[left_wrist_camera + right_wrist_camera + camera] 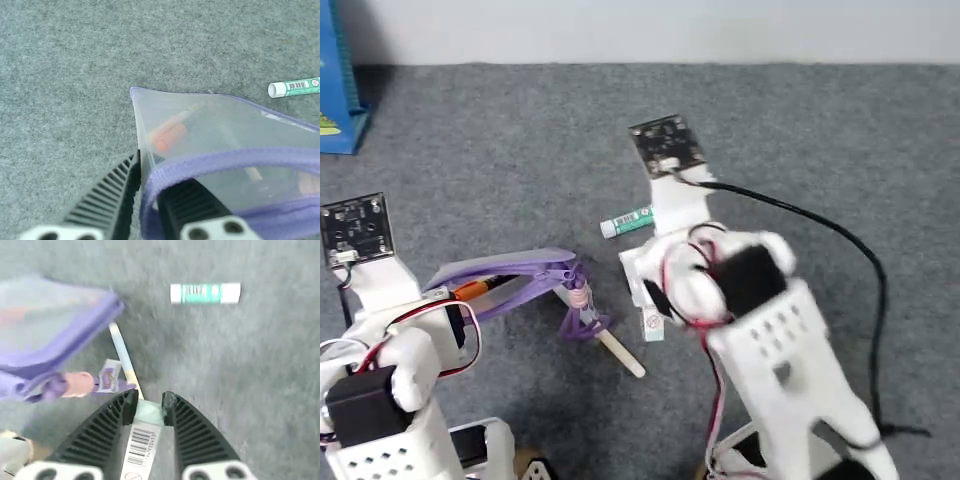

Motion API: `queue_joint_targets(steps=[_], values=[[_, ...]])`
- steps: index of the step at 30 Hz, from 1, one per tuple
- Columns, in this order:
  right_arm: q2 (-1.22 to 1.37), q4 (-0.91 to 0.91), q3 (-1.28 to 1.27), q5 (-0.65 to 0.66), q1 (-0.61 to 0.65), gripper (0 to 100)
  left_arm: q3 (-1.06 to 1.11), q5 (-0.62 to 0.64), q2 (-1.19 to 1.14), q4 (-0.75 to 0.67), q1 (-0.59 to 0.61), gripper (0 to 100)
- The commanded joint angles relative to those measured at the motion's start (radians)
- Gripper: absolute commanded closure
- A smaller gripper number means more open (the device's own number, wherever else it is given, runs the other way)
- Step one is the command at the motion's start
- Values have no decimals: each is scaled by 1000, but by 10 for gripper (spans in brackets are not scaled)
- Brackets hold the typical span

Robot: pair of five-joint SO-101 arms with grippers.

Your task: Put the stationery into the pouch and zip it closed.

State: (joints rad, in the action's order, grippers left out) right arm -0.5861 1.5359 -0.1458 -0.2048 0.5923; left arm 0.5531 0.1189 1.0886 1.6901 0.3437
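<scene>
As I look down from the high camera, the purple-edged pouch [505, 270] is at about 9 o'clock from the middle of the grey table [820, 130], with its mouth gaping open. The left gripper [147, 175] is clamped on the corner of the pouch, one finger on each side of the clear wall. Through this wall I see an orange pen [167, 136] lying inside. The pink zipper pull [80, 382] hangs at the end of the pouch that faces the right arm. The right gripper [149, 397] is near the middle of the table, closed on a small white item [142, 440] with a barcode label. A green and white glue stick [626, 222] lies on the table at about 12 o'clock from this gripper, apart from it. A pale stick [622, 354] lies at about 7 o'clock from it, with one end just beside the zipper pull.
</scene>
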Motion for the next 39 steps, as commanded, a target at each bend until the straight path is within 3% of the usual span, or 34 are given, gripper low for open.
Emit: queue_joint_targets(steps=[1,15,21,28,39], values=[[-134,-65,8,-20,-7,991,-5,6,-8,3,6,989],[-476,-346,-6,-104,36,991,-5,6,-8,5,6,989],[-644,-407,-181,-140,79,991,1,6,-8,5,6,989],[-846,-768,-506,-31,87,991,16,6,-8,2,6,989],[-883,-1251,-842,-8,325,991,16,6,-8,0,3,989]])
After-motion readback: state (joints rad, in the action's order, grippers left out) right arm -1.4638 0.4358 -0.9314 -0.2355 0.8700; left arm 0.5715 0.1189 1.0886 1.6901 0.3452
